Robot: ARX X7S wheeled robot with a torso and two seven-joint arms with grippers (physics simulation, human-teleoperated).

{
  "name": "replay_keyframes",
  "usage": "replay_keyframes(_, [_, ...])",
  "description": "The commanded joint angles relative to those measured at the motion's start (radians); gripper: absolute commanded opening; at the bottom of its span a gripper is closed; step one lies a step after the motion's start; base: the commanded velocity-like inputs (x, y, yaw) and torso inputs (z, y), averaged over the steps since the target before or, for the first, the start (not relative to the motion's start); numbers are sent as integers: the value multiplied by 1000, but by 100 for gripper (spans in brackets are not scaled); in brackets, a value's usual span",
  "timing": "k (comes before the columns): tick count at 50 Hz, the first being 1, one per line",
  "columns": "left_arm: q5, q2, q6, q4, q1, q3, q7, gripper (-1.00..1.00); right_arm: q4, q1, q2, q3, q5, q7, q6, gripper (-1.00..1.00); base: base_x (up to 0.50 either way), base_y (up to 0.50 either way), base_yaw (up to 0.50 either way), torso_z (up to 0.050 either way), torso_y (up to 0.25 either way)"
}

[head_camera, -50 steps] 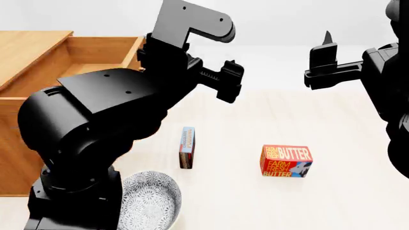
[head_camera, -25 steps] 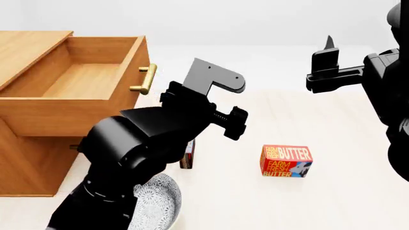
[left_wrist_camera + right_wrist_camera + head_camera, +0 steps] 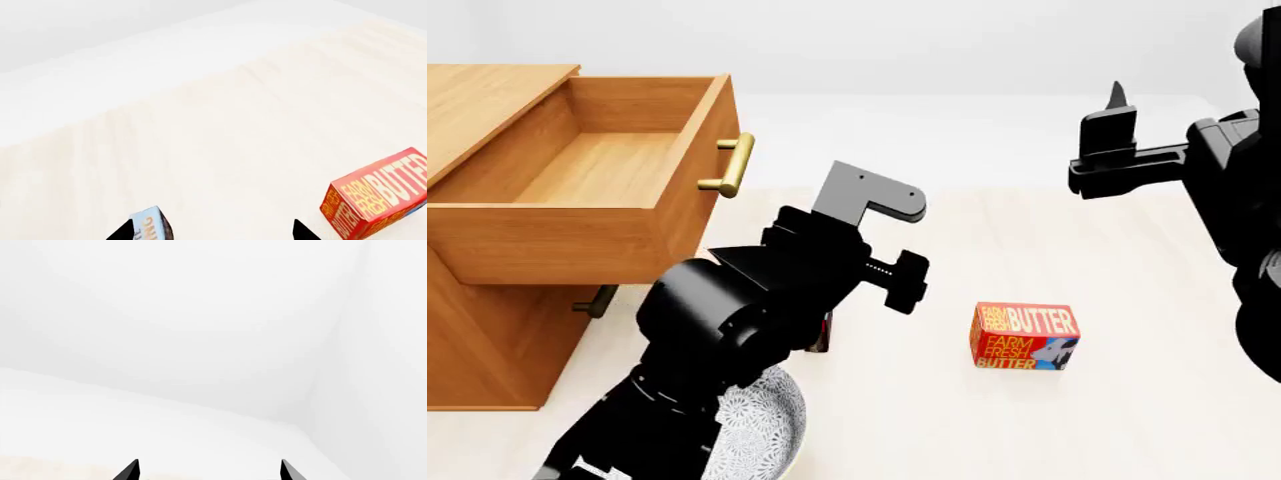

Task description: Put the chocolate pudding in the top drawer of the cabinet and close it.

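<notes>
The chocolate pudding (image 3: 152,226) is a thin blue and dark brown box standing on edge on the pale floor. In the left wrist view it lies just inside one fingertip of my open left gripper (image 3: 212,232). In the head view only a sliver of the pudding (image 3: 821,337) shows behind the left gripper (image 3: 898,285), which hangs low over it. The cabinet (image 3: 494,330) stands at the left with its top drawer (image 3: 601,165) pulled out and empty, brass handle (image 3: 729,165) on its right-hand face. My right gripper (image 3: 1110,120) is raised at the right, open and empty (image 3: 209,471).
A red Farm Fresh Butter box (image 3: 1024,337) sits on the floor right of the pudding, also in the left wrist view (image 3: 377,200). A patterned bowl (image 3: 763,428) lies near my base. The lower drawer's handle (image 3: 595,301) peeks out under the open drawer.
My left arm has swung down and away from the drawer toward the pudding, uncovering the open drawer and hiding most of the box. The right arm barely moved.
</notes>
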Motion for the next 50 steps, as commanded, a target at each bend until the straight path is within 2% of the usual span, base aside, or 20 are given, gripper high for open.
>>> replay_keyframes(1, [-5,1,48,-75,-2,1,-31,100,2,-9,4,-3,-9,-6,-9,100,0,0,0,0,0])
replay_keyframes(20, [-11,-3,140,-209,-39,-45,-115,100,11,-5,-2,-16,-20,-13,-13,100,0,0,0,0,0])
replay_keyframes(50, [-29,-31,220,-309,-51,-11,-102,100,32,10,-20,-44,-45,-26,-17,100,0,0,0,0,-3])
